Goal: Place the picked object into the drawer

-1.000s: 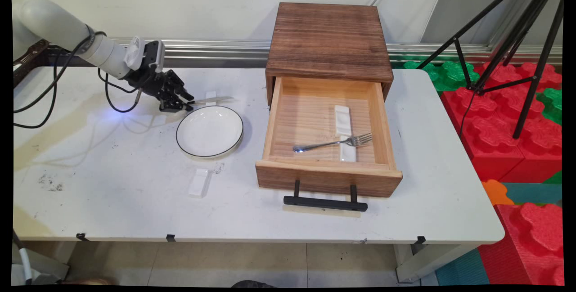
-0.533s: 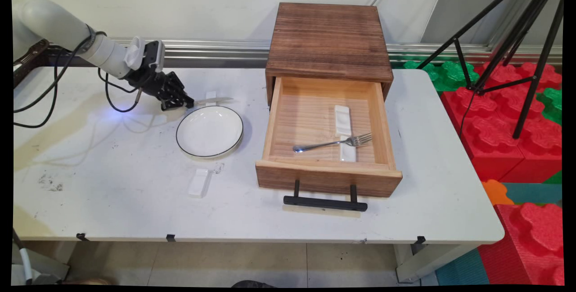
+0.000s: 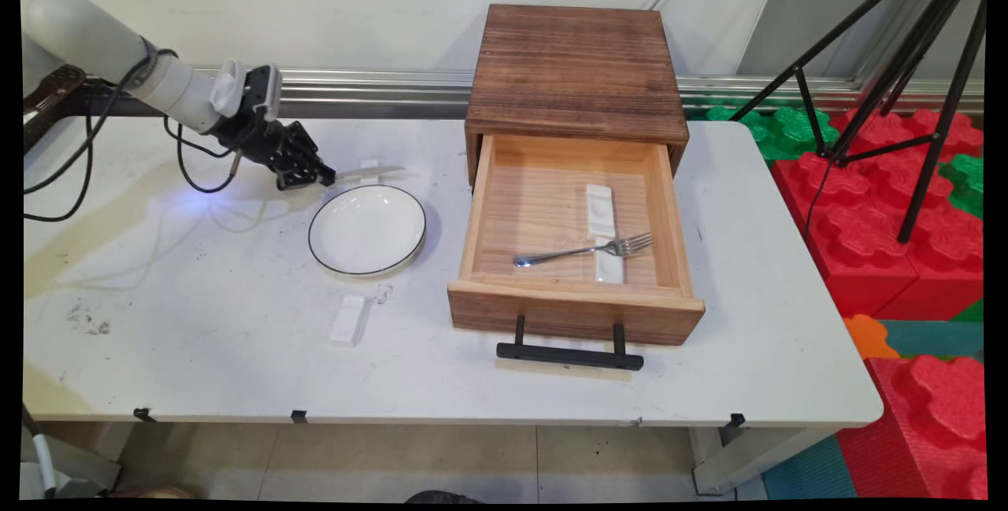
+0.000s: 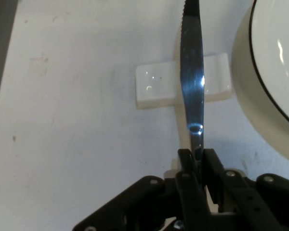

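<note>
The gripper (image 3: 321,177) is clamped on the handle of a knife (image 3: 370,172), near the desk's (image 3: 197,322) far left edge. Over the last second its fingers have closed on the handle and it has drawn back slightly to the left and up. The blade lies across a white rest (image 4: 156,86), just beside the plate (image 3: 367,228).

We see a white table (image 3: 197,353) w/ a white plate (image 3: 367,229) left of centre, a small white rest (image 3: 347,320) just in front of it, another rest (image 3: 368,168) behind, & a wooden drawer box (image 3: 575,78) w/ drawer pulled open.
</note>
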`<state>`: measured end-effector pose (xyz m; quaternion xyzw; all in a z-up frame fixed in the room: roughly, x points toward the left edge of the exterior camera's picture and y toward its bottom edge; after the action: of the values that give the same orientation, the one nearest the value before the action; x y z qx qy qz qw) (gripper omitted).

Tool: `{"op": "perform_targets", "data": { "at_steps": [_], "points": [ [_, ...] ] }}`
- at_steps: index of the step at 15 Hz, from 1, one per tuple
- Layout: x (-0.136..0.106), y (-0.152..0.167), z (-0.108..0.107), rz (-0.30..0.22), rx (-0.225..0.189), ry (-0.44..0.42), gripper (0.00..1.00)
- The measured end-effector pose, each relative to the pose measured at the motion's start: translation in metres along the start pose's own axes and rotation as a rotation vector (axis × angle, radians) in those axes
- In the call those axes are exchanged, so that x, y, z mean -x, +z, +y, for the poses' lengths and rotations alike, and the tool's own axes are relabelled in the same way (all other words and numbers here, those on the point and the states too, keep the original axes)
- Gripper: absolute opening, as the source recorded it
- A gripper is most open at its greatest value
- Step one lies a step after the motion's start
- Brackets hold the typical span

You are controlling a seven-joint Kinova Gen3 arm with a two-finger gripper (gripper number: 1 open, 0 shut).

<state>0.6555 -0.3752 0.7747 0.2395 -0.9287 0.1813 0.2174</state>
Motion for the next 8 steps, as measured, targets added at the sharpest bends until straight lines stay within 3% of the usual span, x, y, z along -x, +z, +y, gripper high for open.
{"op": "perform_targets", "data": {
  "at_steps": [8],
  "points": [
    [-0.014,-0.041,0.006,0.057,0.004,-0.019,0.0]
  ]
}}
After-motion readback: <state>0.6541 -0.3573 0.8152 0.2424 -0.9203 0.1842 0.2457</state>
